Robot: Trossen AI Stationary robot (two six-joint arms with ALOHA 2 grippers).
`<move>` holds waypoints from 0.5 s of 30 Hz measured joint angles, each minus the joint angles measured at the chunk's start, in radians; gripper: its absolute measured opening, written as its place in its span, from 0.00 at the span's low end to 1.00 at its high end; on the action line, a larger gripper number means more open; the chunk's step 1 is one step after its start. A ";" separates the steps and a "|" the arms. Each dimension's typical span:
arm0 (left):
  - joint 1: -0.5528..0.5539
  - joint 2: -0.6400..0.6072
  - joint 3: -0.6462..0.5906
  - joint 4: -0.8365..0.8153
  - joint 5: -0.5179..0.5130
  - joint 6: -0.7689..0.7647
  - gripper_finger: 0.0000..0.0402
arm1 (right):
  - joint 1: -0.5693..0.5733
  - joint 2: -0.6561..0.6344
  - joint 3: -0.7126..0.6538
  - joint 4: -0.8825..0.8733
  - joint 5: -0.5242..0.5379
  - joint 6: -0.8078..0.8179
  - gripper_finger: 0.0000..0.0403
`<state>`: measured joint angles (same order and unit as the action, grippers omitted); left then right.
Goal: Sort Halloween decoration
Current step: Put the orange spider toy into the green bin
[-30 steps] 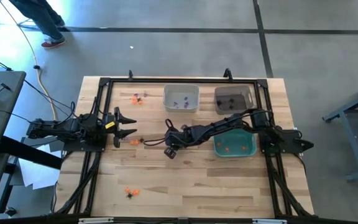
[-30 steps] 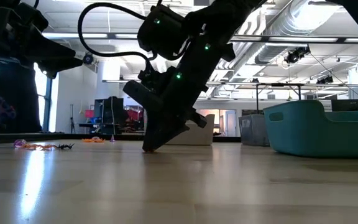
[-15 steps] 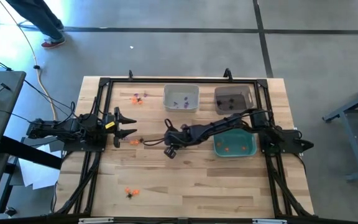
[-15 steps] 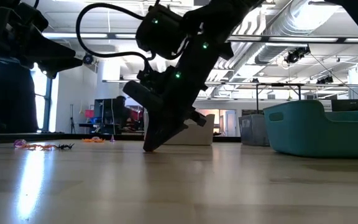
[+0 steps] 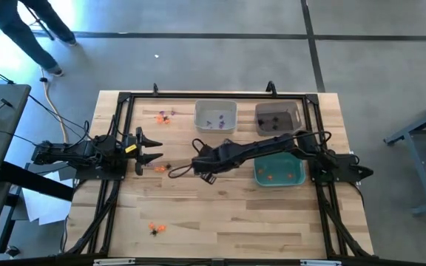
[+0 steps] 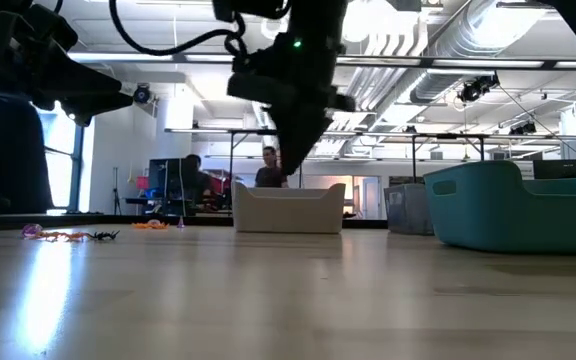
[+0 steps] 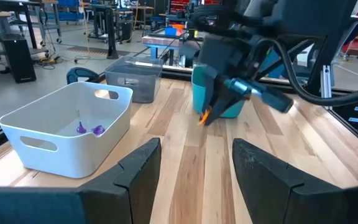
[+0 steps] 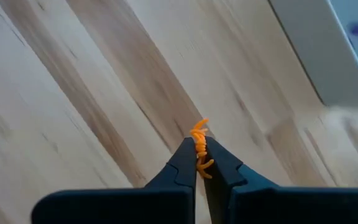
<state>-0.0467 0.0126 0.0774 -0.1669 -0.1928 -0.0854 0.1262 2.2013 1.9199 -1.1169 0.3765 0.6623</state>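
My right gripper hangs over the middle of the table, in front of the white bin, shut on an orange trinket. The low view shows this gripper well above the tabletop. My left gripper waits open at the table's left side. More trinkets lie flat on the wood: a few just beyond the left gripper, a cluster near the far left corner and a cluster near the near edge. Purple pieces lie in the white bin. My right gripper pinches the orange trinket between its two fingers, and the piece's curled end sticks out past the fingertips. The fingers point down from above. The trinket is lifted clear of the table.
A grey bin stands to the right of the white one at the far edge. A teal bin with orange pieces sits under the right arm. A black frame borders the table. People show in the room beyond.
My right gripper has risen from the tabletop, where its fingertips stood a second ago, and has swung from a slant to pointing nearly straight down. The orange trinket has come up with it, clear of the wood.
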 joint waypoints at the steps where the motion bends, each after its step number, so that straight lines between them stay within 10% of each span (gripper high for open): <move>1: 0.000 0.000 0.000 0.000 0.000 0.000 0.46 | 0.006 0.000 0.011 -0.037 0.001 0.023 0.01; 15: 0.000 0.000 0.000 0.000 0.000 0.000 0.46 | 0.140 -0.069 0.022 -0.323 0.143 0.420 0.01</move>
<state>-0.0467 0.0126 0.0776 -0.1665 -0.1928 -0.0854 0.2665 2.1319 1.9419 -1.4403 0.5192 1.0825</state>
